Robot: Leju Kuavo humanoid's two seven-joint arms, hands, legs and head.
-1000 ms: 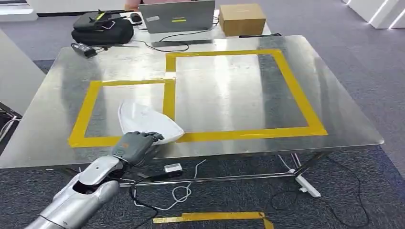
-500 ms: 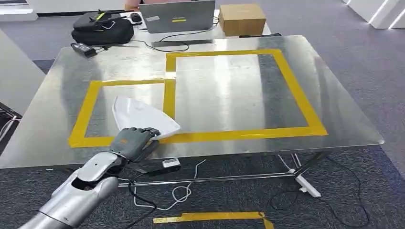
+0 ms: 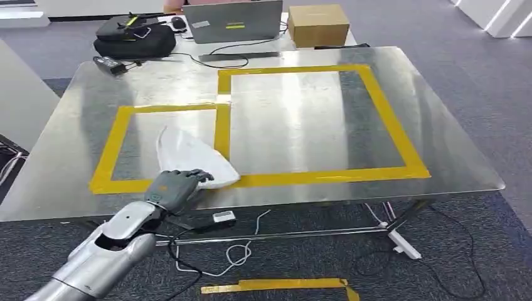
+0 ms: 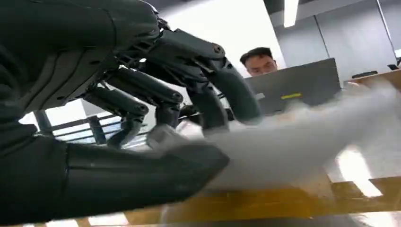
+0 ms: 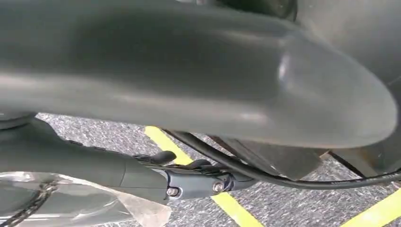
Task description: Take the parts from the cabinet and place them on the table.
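Item: one white part [image 3: 191, 157], a thin moulded shell, flat-lying, roughly teardrop or wedge in outline. Location, taken from the small yellow tape square [image 3: 119, 132] on the steel table [image 3: 301, 119]: inside that square at its near right corner, the broad end lying over the near strip of tape and just short of the table's front edge. Orientation: long axis runs diagonally, the narrow tip pointing away from the robot and toward the square's far left, the broad rounded end toward the robot and the larger tape square [image 3: 389, 119] next door. Holder: the left hand [image 3: 177, 187], at the broad near end, fingers [image 4: 208, 90] curled over the top face and thumb [image 4: 142, 170] beneath, so the part is pinched at its edge, as the left wrist view shows, though blurred there. Right hand: its wrist view gives close grey casing and carpet, and I cannot tell how its fingers stand. Handling, by judgement: looks light and fairly stiff, thin-walled plastic or similar, smooth and likely slippery against hard fingers; a shell that thin may flex or crack under a hard squeeze. Best hold appears to be the broad end's rim, where it is gripped now; the narrow tip offers little purchase. Whether the part rests fully on the steel or is tilted slightly off it cannot be told.
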